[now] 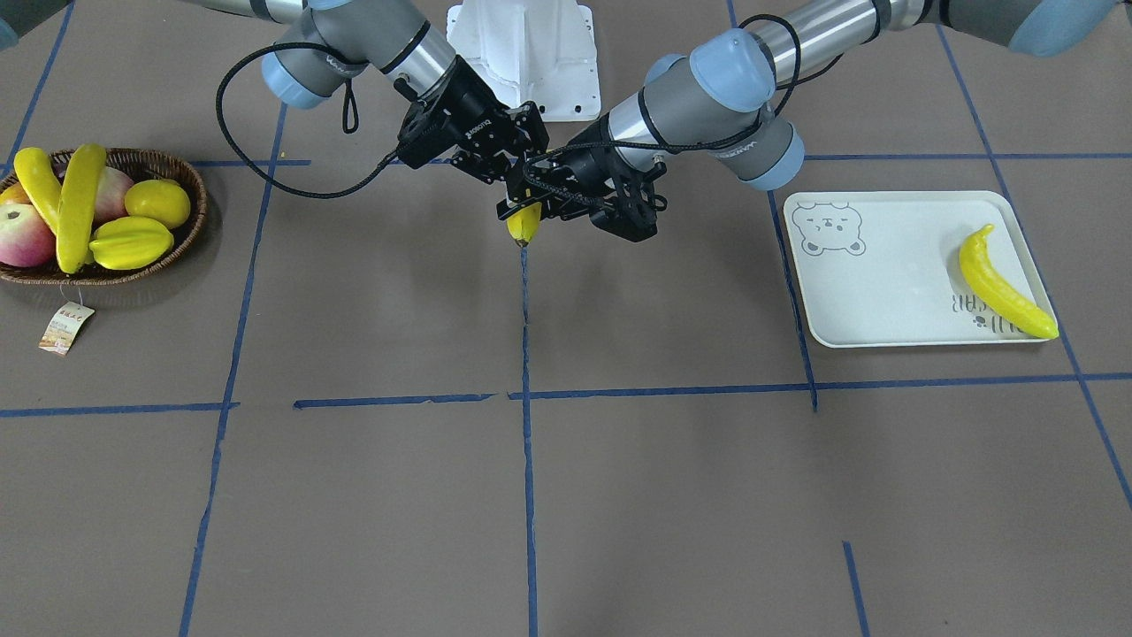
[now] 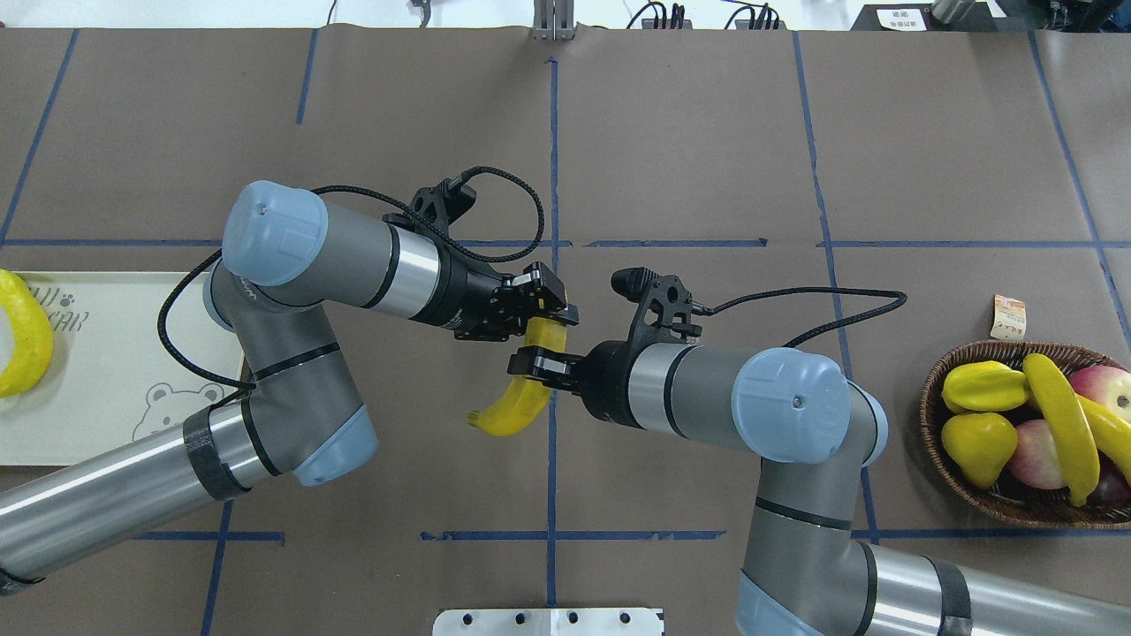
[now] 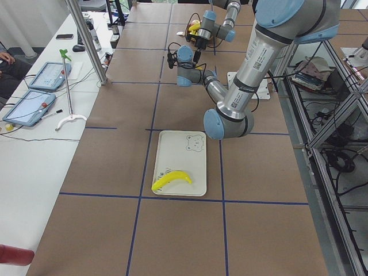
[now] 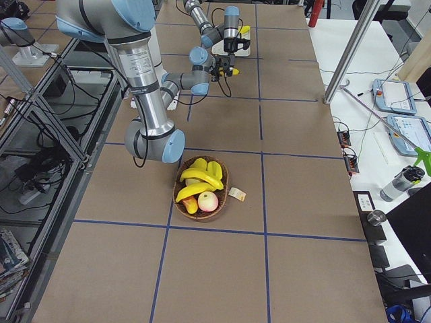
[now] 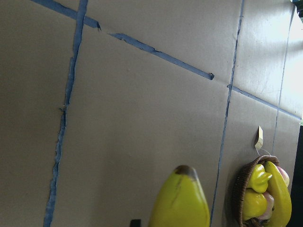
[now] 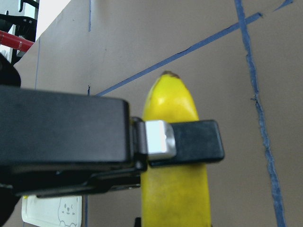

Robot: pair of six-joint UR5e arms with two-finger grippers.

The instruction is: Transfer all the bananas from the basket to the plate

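Observation:
A yellow banana (image 2: 508, 411) with a brown tip hangs in the air over the table's middle, between both arms. My right gripper (image 2: 530, 364) is shut on its middle. My left gripper (image 2: 550, 320) is closing on its far end, and its tip shows in the left wrist view (image 5: 180, 198). In the right wrist view a black finger lies across the banana (image 6: 173, 104). The wicker basket (image 1: 190, 172) holds two more bananas (image 1: 78, 208). One banana (image 1: 1004, 283) lies on the bear plate (image 1: 884, 292).
The basket also holds apples (image 1: 25, 237), a lemon (image 1: 157, 202) and a starfruit (image 1: 131, 242), and its paper tag (image 1: 66, 326) lies on the table. The white robot base (image 1: 531, 53) stands behind the grippers. Blue tape lines cross the brown table.

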